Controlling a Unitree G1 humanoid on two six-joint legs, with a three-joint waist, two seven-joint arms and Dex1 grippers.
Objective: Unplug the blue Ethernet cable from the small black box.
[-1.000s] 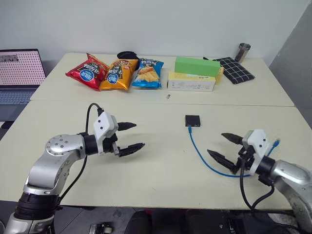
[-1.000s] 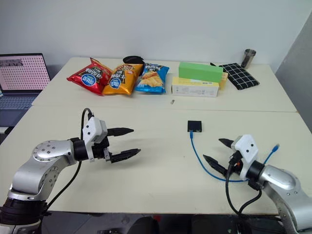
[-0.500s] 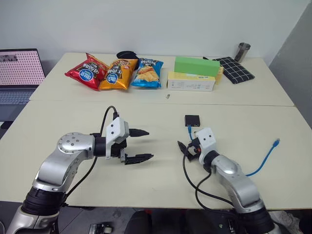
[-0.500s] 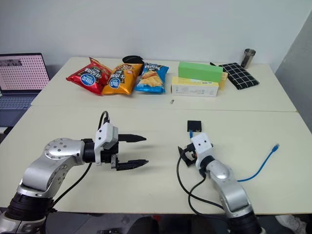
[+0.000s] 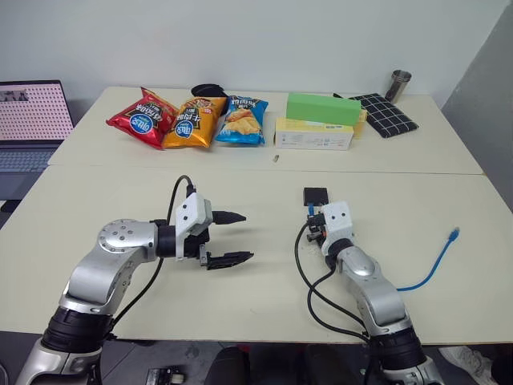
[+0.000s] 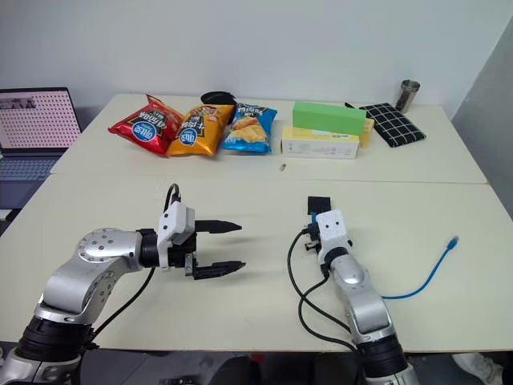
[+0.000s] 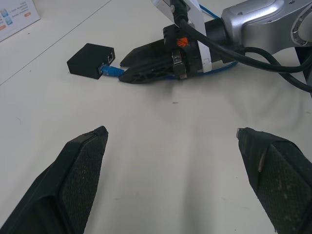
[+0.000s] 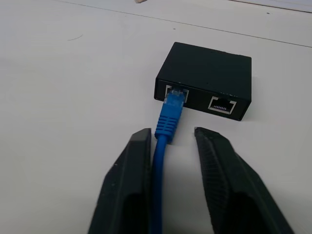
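Note:
The small black box (image 5: pixel 316 196) lies on the table a little right of centre, with two ports on its near edge (image 8: pixel 204 80). The blue Ethernet cable (image 8: pixel 168 112) is plugged into one of those ports. It runs back under my right arm and out to its free plug (image 5: pixel 455 233) at the right. My right gripper (image 8: pixel 170 134) is closing around the cord just behind the plug, a finger on each side, with its tips just short of the box. My left gripper (image 5: pixel 247 237) hovers open and empty left of centre, pointing at the right gripper (image 7: pixel 123 73).
Along the far table lie three chip bags, red (image 5: pixel 143 120), orange (image 5: pixel 191 122) and blue (image 5: pixel 243 120). Beside them are a green box (image 5: pixel 323 108) on a pale yellow box (image 5: pixel 314 134), a checked cloth (image 5: pixel 389 114) and a metal cup (image 5: pixel 400 84). A laptop (image 5: pixel 32 120) stands far left.
My right arm swung in from the table's right front to the box. Its gripper went from wide open to partly open, still closing around the cable by the plug. The left gripper drifted slightly rightward.

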